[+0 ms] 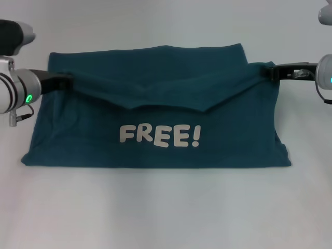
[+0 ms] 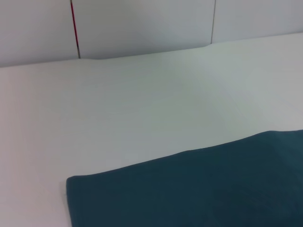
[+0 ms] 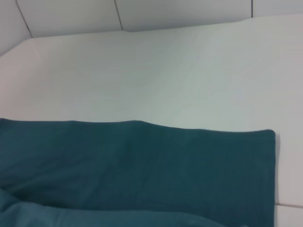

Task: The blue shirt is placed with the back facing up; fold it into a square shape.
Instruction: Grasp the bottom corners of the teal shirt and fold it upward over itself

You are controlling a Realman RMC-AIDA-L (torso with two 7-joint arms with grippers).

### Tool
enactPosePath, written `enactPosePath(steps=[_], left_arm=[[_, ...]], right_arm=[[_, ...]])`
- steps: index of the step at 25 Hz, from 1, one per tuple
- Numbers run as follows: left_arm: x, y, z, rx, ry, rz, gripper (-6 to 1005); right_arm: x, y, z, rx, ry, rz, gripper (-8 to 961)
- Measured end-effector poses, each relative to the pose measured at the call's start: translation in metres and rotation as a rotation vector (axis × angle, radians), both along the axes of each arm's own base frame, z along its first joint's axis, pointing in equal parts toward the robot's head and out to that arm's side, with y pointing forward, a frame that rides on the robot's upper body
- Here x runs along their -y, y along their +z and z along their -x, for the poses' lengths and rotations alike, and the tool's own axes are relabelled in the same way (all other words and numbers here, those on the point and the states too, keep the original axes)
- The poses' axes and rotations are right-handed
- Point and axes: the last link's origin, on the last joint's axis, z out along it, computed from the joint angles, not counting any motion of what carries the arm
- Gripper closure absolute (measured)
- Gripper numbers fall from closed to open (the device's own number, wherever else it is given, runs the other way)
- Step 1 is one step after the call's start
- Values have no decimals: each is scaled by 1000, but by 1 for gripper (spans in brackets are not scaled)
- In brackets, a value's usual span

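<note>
step: folding blue shirt (image 1: pixel 155 124) in half | left gripper (image 1: pixel 66 79), right gripper (image 1: pixel 270 71) both pinch its edges | next: lay flat, let go

blue shirt (image 1: pixel 155 119): matt, soft knit cloth, dark teal, lightly creased along its folded flap
"FREE!" lettering (image 1: pixel 159 136): flat off-white print, slightly smoother than the cloth around it
table (image 1: pixel 166 207): smooth, matt white surface under the shirt
left gripper (image 1: pixel 62 79): black matt fingers; silvery, satin metal wrist
right gripper (image 1: pixel 275 71): black matt plastic
</note>
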Motion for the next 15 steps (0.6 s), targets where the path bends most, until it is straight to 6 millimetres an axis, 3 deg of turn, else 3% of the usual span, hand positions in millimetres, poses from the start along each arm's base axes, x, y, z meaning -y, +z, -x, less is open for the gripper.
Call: enactPosePath(steps=[15], left_arm=[[-1, -16, -5, -108, -47, -70, 936]], right_arm=[[-4, -6, 2, 10, -9, -44, 888]])
